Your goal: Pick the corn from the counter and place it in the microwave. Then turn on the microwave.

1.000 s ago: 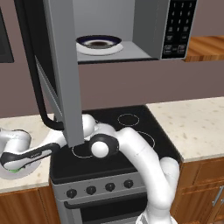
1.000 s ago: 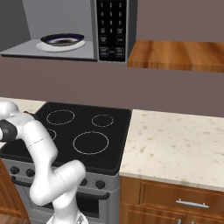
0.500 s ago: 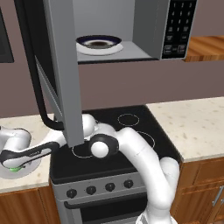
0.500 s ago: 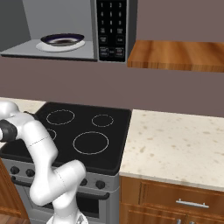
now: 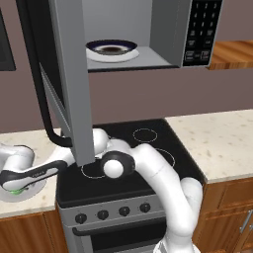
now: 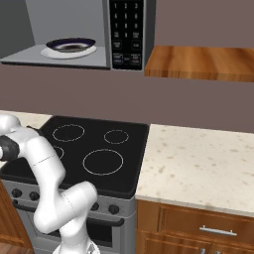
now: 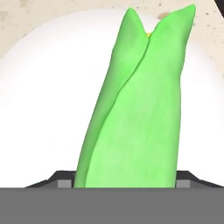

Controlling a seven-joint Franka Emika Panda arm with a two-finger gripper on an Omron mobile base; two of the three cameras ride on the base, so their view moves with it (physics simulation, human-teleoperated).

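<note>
The microwave (image 5: pixel 133 34) hangs open across the top of the left base view, a plate inside. At lower left of that view, on the counter (image 5: pixel 20 143), we reach down to a white plate (image 7: pixel 43 109). There lies the corn (image 7: pixel 135 109) — in the hand view its long axis runs straight up from between our fingertips (image 7: pixel 59 181). Our gripper (image 7: pixel 124 183) brackets its base; whether the fingers are pressing it yet we cannot tell.
</note>
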